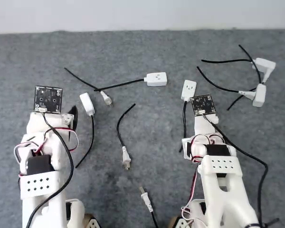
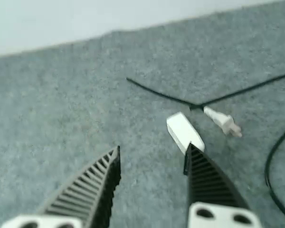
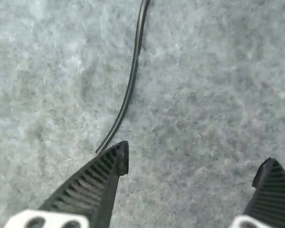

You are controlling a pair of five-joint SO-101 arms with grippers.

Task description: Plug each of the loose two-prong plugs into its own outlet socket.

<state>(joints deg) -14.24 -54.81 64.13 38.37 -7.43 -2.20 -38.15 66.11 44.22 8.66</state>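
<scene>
Three white two-prong plugs on black cords lie loose on the grey carpet: one at the back, one in the middle, one near the front. Three white sockets lie apart from them: one at back centre, one beside the right arm's camera board, one beside the left arm. My left gripper stands open well above the carpet. Its one finger points towards that socket, with the back plug beyond. My right gripper is open over bare carpet, next to a black cord.
At the far right lie two more white sockets, each with a plug that appears joined to it. Black cords cross the carpet between the arms. A pale wall bounds the carpet at the back.
</scene>
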